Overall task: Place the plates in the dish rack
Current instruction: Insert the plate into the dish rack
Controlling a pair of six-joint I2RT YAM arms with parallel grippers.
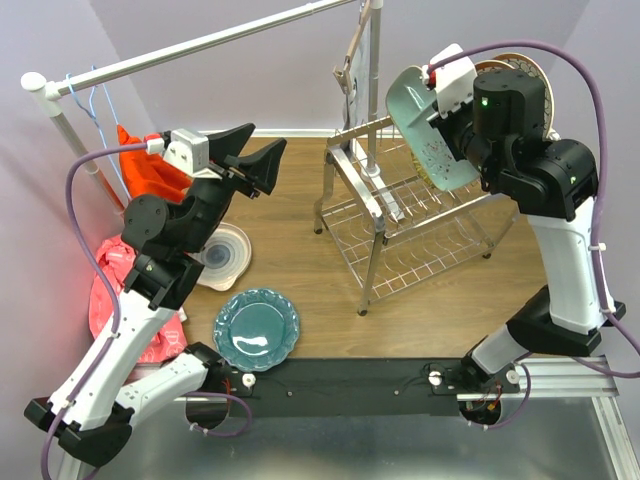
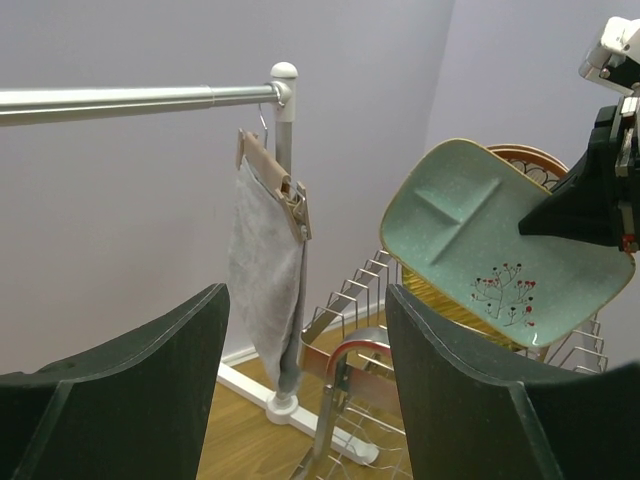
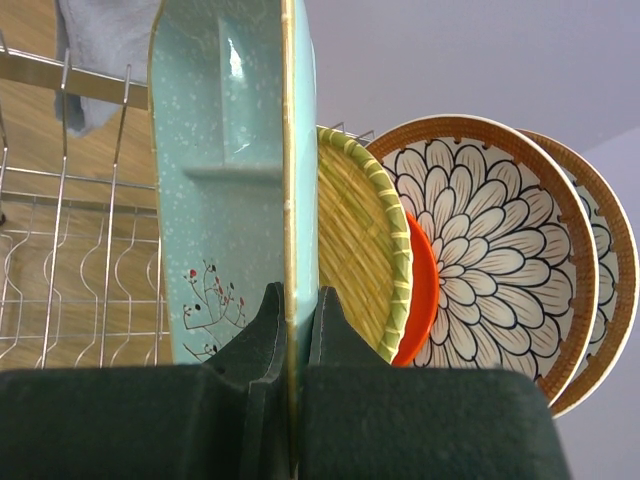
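Note:
My right gripper (image 1: 447,100) (image 3: 298,300) is shut on the rim of a mint-green divided plate (image 1: 425,135) (image 2: 480,230) (image 3: 215,180), held on edge above the dish rack (image 1: 420,230) (image 2: 360,300) (image 3: 80,260). Right behind it in the rack stand a yellow woven plate (image 3: 355,240), an orange plate (image 3: 422,290) and two brown-rimmed floral plates (image 3: 485,230) (image 1: 527,66). A teal scalloped plate (image 1: 256,328) and a white-grey swirl plate (image 1: 226,256) lie on the table at the left. My left gripper (image 1: 256,156) (image 2: 305,330) hangs open and empty above the swirl plate.
A white clothes rail (image 1: 190,45) (image 2: 120,98) crosses the back, with a grey cloth on a wooden hanger (image 1: 360,70) (image 2: 265,250) beside the rack. Red-orange cloth (image 1: 145,172) and a pink item (image 1: 108,290) sit at the far left.

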